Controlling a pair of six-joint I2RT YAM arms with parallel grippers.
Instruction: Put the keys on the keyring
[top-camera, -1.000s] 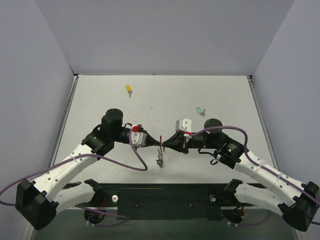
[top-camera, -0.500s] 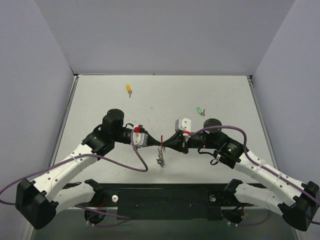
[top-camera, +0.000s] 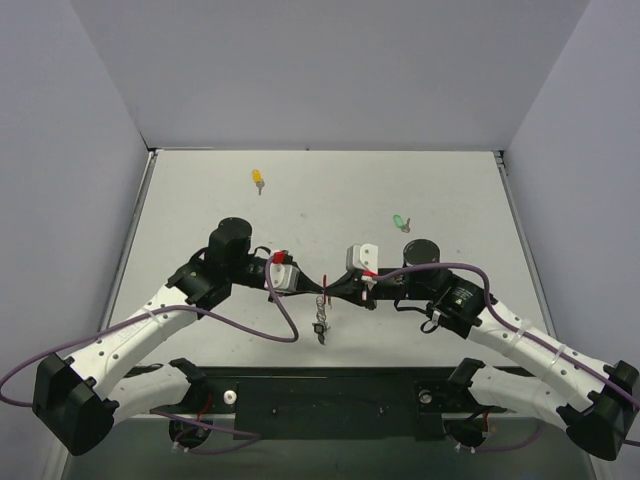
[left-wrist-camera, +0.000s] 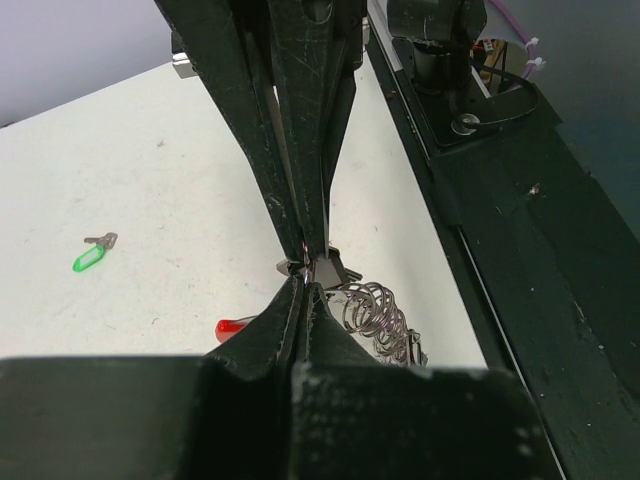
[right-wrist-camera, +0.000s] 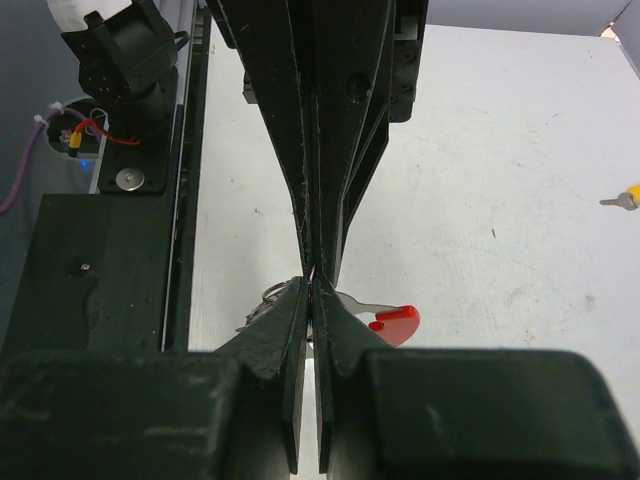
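Observation:
My left gripper (top-camera: 314, 290) and right gripper (top-camera: 331, 291) meet tip to tip above the table's near middle. Both are shut on the keyring (top-camera: 322, 288), a wire ring with a red tag (left-wrist-camera: 232, 327) and a bunch of coiled rings (left-wrist-camera: 378, 312) hanging below it. In the left wrist view my left gripper (left-wrist-camera: 305, 287) pinches thin metal at its tips. In the right wrist view my right gripper (right-wrist-camera: 313, 292) does the same, with the red tag (right-wrist-camera: 397, 322) to its right. The yellow key (top-camera: 258, 179) lies left of centre, the green key (top-camera: 400, 221) right of centre. The black key hangs at the bottom of the coiled rings.
The green key (left-wrist-camera: 89, 260) shows on the table in the left wrist view, the yellow key (right-wrist-camera: 625, 198) at the right edge of the right wrist view. A black base rail (top-camera: 330, 395) runs along the near edge. Purple cables loop beside both arms.
My left gripper has sunk slightly, its tips still meeting the right gripper's at the keyring. The right gripper sank slightly too. The hanging coil moved a little with them.

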